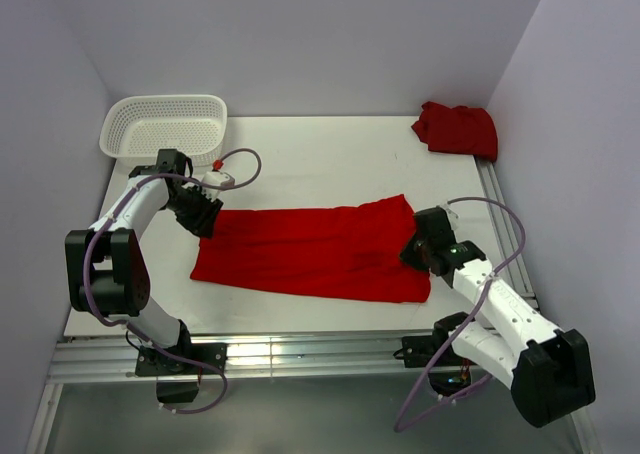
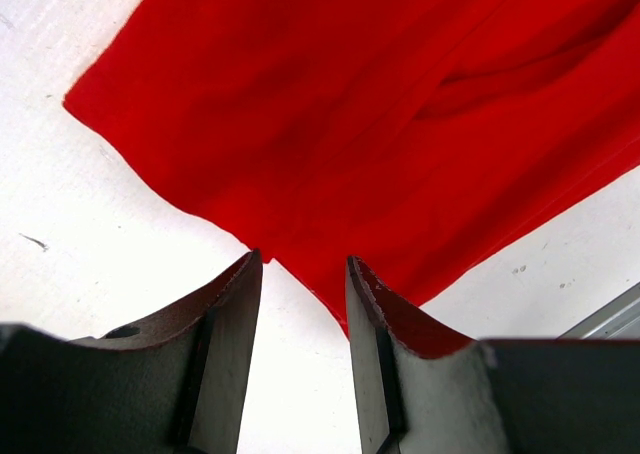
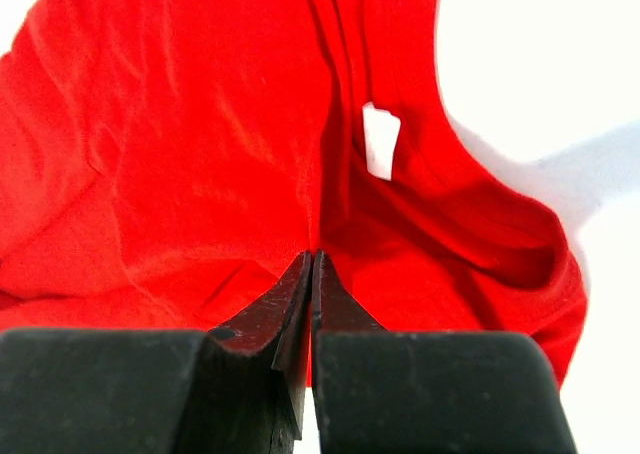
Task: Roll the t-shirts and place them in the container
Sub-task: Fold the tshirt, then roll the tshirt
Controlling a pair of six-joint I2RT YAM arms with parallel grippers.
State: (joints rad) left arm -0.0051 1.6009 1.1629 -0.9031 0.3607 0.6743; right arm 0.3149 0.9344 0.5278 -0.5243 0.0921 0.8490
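A white table (image 1: 320, 159), with a metal rail (image 1: 300, 356) along its near edge. Across the middle, spread left to right and folded into a long band, a flat red t-shirt (image 1: 310, 252). In the far left corner, upright, a white mesh basket (image 1: 160, 101); in the far right corner, well apart from both, a bunched red t-shirt (image 1: 457, 129).

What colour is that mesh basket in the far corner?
White. The mesh basket shows best in the top external view.
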